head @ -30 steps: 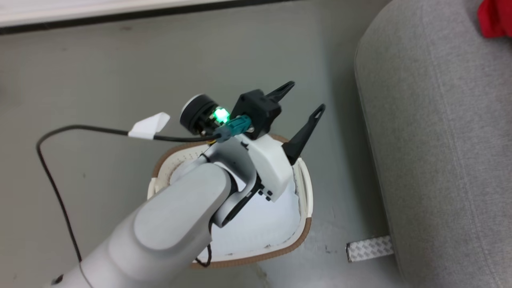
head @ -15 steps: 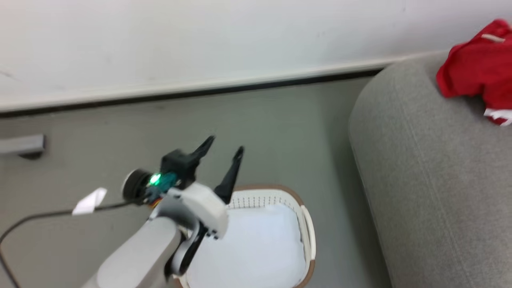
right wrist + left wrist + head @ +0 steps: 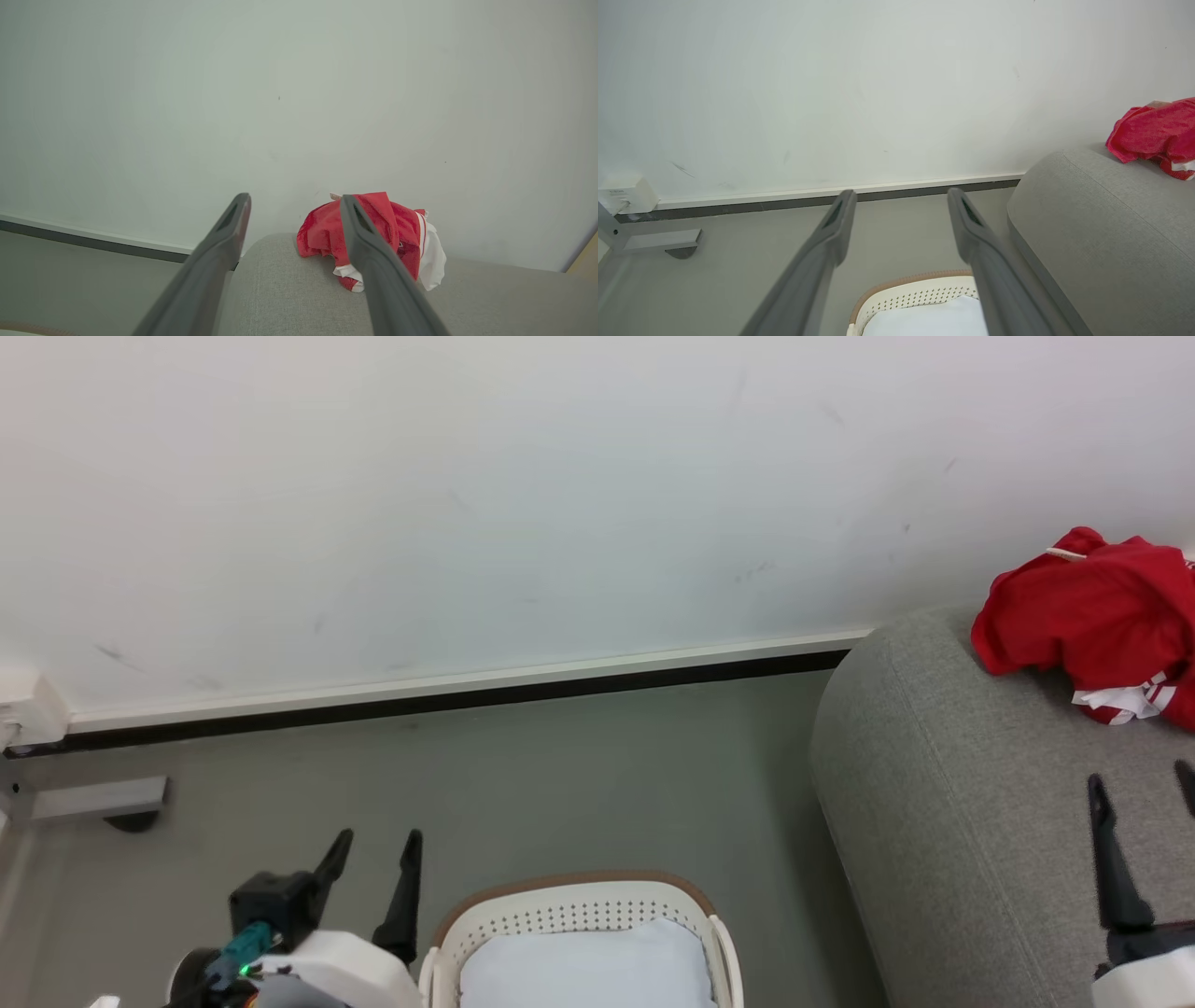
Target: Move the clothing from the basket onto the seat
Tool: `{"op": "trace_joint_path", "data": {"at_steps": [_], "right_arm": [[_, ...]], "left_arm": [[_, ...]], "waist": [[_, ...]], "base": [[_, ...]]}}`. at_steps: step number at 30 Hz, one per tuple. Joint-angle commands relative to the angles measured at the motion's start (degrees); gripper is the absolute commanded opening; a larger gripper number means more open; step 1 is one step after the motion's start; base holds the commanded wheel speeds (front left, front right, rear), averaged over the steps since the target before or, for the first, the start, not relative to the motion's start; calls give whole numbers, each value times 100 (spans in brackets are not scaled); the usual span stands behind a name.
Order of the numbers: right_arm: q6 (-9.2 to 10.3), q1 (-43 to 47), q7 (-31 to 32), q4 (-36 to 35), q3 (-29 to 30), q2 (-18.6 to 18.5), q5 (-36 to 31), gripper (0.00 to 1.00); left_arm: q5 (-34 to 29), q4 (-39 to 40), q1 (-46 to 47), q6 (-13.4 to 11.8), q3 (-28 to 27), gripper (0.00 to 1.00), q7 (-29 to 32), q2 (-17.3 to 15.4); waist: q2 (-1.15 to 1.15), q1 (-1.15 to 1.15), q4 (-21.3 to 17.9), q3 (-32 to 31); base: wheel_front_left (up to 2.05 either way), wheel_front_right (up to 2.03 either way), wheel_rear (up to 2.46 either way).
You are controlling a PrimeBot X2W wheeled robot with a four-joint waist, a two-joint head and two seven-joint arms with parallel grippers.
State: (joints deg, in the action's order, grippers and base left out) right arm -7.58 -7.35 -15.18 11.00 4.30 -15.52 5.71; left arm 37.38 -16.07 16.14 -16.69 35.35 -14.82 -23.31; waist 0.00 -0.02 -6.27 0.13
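The red clothing (image 3: 1088,611) lies crumpled on the grey seat (image 3: 943,784) at the right, against the wall; it also appears as the clothing (image 3: 395,233) on the seat (image 3: 299,289) and the clothing (image 3: 1155,133) on the seat (image 3: 1101,233). The cream basket (image 3: 569,907) with its brown rim stands on the floor at the bottom centre, a plain pale cloth (image 3: 583,966) inside; the basket (image 3: 915,291) shows below my left fingers. My left gripper (image 3: 373,854) is open beside the basket's left. My right gripper (image 3: 1144,784) is open over the seat, short of the clothing.
A white wall with a white-and-black skirting (image 3: 467,695) runs behind the grey floor (image 3: 560,775). A grey bracket (image 3: 93,798) and a white box (image 3: 23,709) sit at the wall's far left.
The head camera has tilted up, so the wall takes up most of the picture. My left arm has drawn back from above the basket to its left side. The right gripper has come into view.
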Motion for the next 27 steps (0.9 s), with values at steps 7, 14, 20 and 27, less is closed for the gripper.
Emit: {"op": "trace_joint_path", "data": {"at_steps": [7,14,20,27], "right_arm": [[17,764,5,-125,-223,612,-141,100],[17,1108,5,84,-205,928,-274,100],[16,1037,5,274,-137,1036,-374,100],[16,929,5,358,-142,1091,-348,100]], "left_arm": [[-429,407,-994,147,-913,100,-33,103],[-925,335,-1672,696,-1691,100,-34,401],[-1303,230,-1946,1028,-2269,100,-35,712],[-1704,152,-2021,1454,-2738,100,-35,1042]], "waist": [[0,2,22,-167],[0,2,85,-312],[0,2,124,-404],[0,2,170,-428]], "base": [[0,0,0],[0,0,0],[0,0,0],[0,0,0]]}}
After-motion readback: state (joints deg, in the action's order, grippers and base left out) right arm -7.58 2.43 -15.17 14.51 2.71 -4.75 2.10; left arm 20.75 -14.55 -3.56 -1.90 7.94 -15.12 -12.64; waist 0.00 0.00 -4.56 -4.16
